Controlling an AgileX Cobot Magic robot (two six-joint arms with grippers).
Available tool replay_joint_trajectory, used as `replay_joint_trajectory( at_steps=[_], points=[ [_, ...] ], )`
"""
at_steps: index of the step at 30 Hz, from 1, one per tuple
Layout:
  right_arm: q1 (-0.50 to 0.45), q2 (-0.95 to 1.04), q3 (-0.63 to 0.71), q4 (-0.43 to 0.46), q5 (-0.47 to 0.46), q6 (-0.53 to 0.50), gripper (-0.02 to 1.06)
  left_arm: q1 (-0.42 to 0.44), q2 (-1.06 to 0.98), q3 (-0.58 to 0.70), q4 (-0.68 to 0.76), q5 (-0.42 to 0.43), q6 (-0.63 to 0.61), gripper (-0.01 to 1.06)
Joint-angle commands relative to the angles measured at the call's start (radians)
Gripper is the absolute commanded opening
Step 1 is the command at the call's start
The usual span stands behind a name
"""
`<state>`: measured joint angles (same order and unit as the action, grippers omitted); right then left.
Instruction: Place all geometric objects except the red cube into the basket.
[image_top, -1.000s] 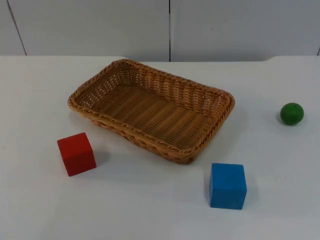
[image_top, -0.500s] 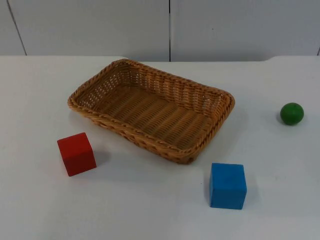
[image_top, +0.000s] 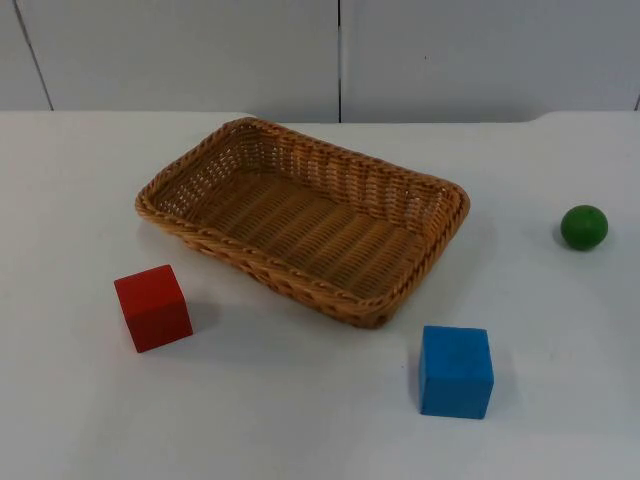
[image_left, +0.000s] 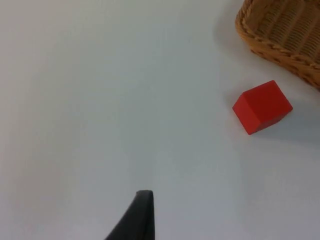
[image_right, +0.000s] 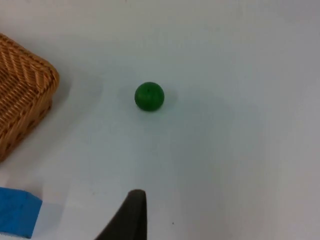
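Nothing on the tabletop (image_top: 90, 420) has shifted since the earlier frames; every object sits where it was. From my left wrist camera I see one black fingertip of the left gripper (image_left: 135, 220) over bare white surface, with the red cube (image_top: 153, 307) well apart from it and just beside the basket's wall; whether that gripper is spread or clenched I cannot tell. The wicker basket (image_top: 250, 262) lies near the middle of the tabletop, angled, with nothing inside. The blue cube (image_top: 456, 370) sits toward the front edge, near the basket's right front corner. The green ball (image_top: 584, 227) rests by the right edge. Over there the right gripper (image_right: 127, 217) hangs above bare surface, state likewise unclear.
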<state>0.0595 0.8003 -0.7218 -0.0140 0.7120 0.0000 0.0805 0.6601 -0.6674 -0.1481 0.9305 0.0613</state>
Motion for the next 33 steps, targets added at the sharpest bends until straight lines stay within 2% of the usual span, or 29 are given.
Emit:
replay_joint_trajectory(
  at_steps=[1, 4, 12, 14, 17, 18, 20, 22, 23, 24, 26, 27, 30, 33],
  points=[
    [-0.006, 0.024, -0.004, -0.005, -0.028, -0.011, 1.05, 0.003, 0.022, -0.007, -0.039, -0.018, 0.027, 1.05],
    [-0.006, 0.049, -0.004, -0.005, -0.03, -0.011, 1.05, 0.003, 0.06, -0.007, -0.082, -0.023, 0.05, 1.05],
    [-0.006, 0.068, -0.004, -0.01, -0.05, -0.011, 1.05, -0.023, 0.238, -0.029, -0.335, -0.003, 0.293, 1.03],
    [-0.006, 0.068, -0.004, -0.01, -0.06, -0.011, 1.05, -0.082, 0.298, -0.059, -0.383, -0.001, 0.344, 0.99],
    [-0.006, 0.068, -0.004, -0.01, -0.072, -0.011, 1.05, -0.221, 0.403, -0.119, -0.387, -0.013, 0.334, 0.92],
    [-0.006, 0.068, -0.004, -0.01, -0.072, -0.011, 1.05, -0.221, 0.403, -0.119, -0.387, -0.013, 0.334, 0.92],
    [-0.006, 0.068, -0.004, -0.01, -0.074, -0.011, 1.05, -0.336, 0.489, -0.162, -0.351, -0.039, 0.287, 0.92],
    [-0.006, 0.068, -0.004, -0.01, -0.074, -0.011, 1.05, -0.478, 0.574, -0.205, -0.255, -0.072, 0.181, 0.92],
    [-0.006, 0.068, -0.004, -0.01, -0.074, -0.011, 1.05, -0.478, 0.574, -0.205, -0.255, -0.072, 0.181, 0.92],
    [-0.006, 0.068, -0.004, -0.01, -0.074, -0.011, 1.05, -0.574, 0.647, -0.24, -0.146, -0.092, 0.07, 0.92],
    [-0.006, 0.068, -0.004, -0.01, -0.074, -0.011, 1.05, -0.703, 0.737, -0.284, -0.013, -0.112, -0.055, 0.92],
    [-0.006, 0.068, -0.004, -0.01, -0.074, -0.011, 1.05, -0.703, 0.737, -0.284, -0.013, -0.112, -0.055, 0.92],
    [-0.006, 0.068, -0.004, -0.01, -0.074, -0.011, 1.05, -0.849, 0.899, -0.368, 0.063, -0.123, -0.151, 0.92],
    [-0.006, 0.068, -0.004, -0.01, -0.074, -0.011, 1.05, -0.889, 0.987, -0.413, 0.055, -0.153, -0.172, 0.92]
  ],
)
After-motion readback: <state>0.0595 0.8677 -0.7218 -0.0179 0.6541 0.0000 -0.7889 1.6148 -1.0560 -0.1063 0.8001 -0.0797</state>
